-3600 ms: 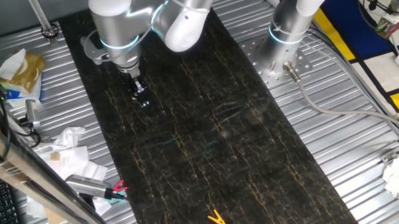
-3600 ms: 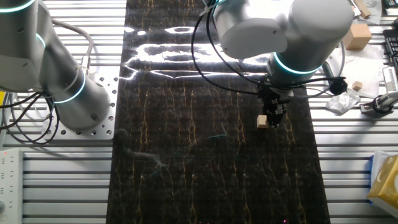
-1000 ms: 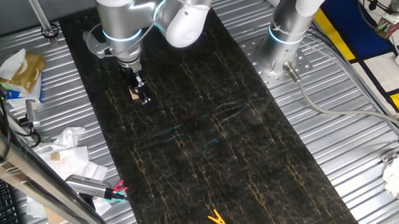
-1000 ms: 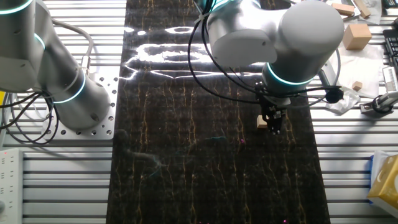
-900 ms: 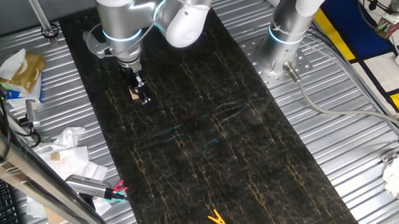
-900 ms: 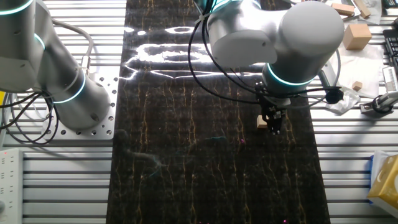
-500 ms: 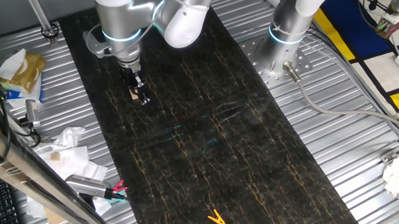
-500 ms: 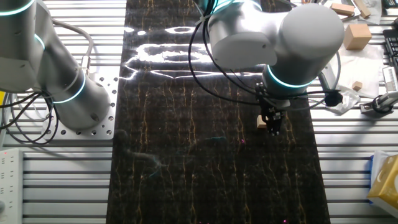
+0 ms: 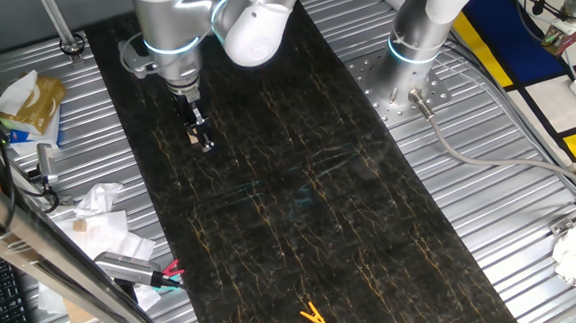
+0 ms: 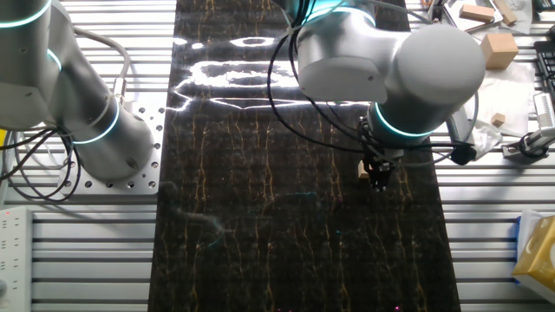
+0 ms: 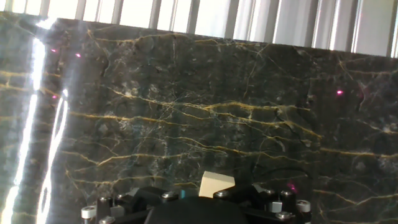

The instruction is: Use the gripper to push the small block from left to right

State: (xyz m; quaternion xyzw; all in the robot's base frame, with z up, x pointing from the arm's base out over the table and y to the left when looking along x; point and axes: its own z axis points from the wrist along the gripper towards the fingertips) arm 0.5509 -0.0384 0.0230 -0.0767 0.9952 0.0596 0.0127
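From one fixed view, the narrow black two-finger gripper point(image 9: 199, 136) stands low on the dark gold-veined marble slab point(image 9: 363, 246), near its far left edge, hiding most of the block. The other fixed view shows the tiny pale tan wooden cube point(image 10: 363, 170) touching the fingers' side. In the hand view the cube point(image 11: 216, 185) sits just ahead of the tip; I cannot tell the jaws' gap. The push is not yet underway; next the gripper stays almost in place by the cube.
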